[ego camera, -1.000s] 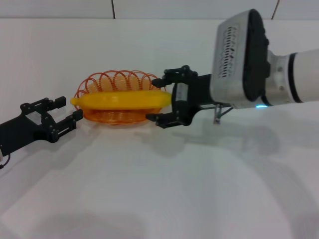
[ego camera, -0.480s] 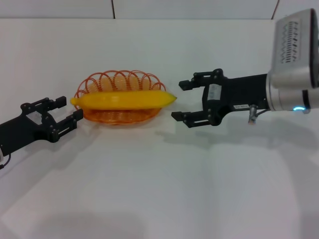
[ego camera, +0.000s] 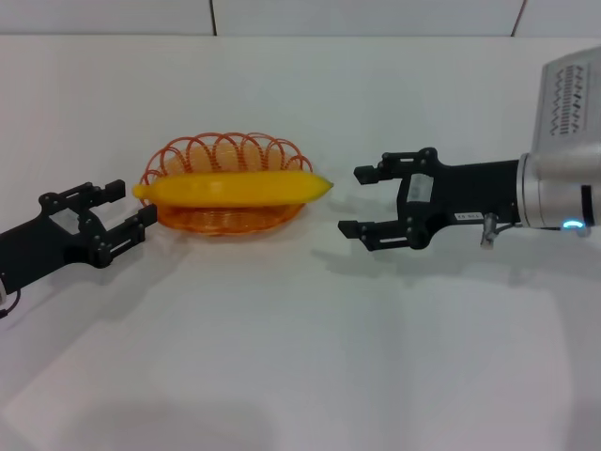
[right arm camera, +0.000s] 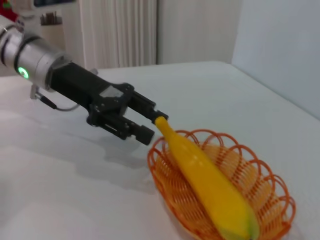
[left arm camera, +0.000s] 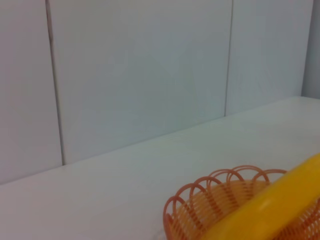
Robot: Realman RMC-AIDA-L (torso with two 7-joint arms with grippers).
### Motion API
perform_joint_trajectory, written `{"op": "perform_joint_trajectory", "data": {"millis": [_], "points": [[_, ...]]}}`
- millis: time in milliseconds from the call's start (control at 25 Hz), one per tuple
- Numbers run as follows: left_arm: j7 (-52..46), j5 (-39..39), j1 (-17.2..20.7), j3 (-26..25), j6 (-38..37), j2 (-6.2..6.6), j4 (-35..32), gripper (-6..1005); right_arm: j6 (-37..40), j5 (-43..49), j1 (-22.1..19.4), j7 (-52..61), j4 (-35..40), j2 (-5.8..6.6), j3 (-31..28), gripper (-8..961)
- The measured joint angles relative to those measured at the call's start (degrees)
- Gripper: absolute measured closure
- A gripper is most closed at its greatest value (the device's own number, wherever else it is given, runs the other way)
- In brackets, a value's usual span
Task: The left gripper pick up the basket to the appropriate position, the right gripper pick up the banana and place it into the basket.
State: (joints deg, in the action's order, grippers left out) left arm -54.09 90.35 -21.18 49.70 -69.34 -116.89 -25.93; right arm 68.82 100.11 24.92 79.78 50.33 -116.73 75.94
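Observation:
The yellow banana (ego camera: 235, 188) lies lengthwise across the orange wire basket (ego camera: 225, 150), which stands on the white table. My right gripper (ego camera: 349, 200) is open, a short gap to the right of the banana's pointed tip, and holds nothing. At the basket's left end my left gripper (ego camera: 131, 207) is also open, close to the rim and the banana's other end; I cannot tell whether it touches them. The left wrist view catches the basket (left arm camera: 200, 205) and part of the banana (left arm camera: 285, 200). In the right wrist view, the banana (right arm camera: 205, 180) rests in the basket (right arm camera: 270, 195) with the left gripper (right arm camera: 152, 125) beyond it.
The white table (ego camera: 300, 357) stretches wide in front of the basket and both arms. A pale panelled wall (left arm camera: 140, 75) rises behind its far edge. The right arm's large silver-white wrist housing (ego camera: 568, 132) hangs at the right.
My right gripper has drawn back to the right, away from the banana's tip, still open. The banana stays on the basket. The left arm has not moved.

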Motion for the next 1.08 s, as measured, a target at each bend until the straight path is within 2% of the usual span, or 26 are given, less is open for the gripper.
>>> {"op": "perform_joint_trajectory", "data": {"millis": [1080], "points": [[1.27,-0.72,-0.22,0.32,-0.09,-0.01,0.71,419,1.45,-3.64,1.51,-4.37,-6.99,0.01,-1.67,190]]}}
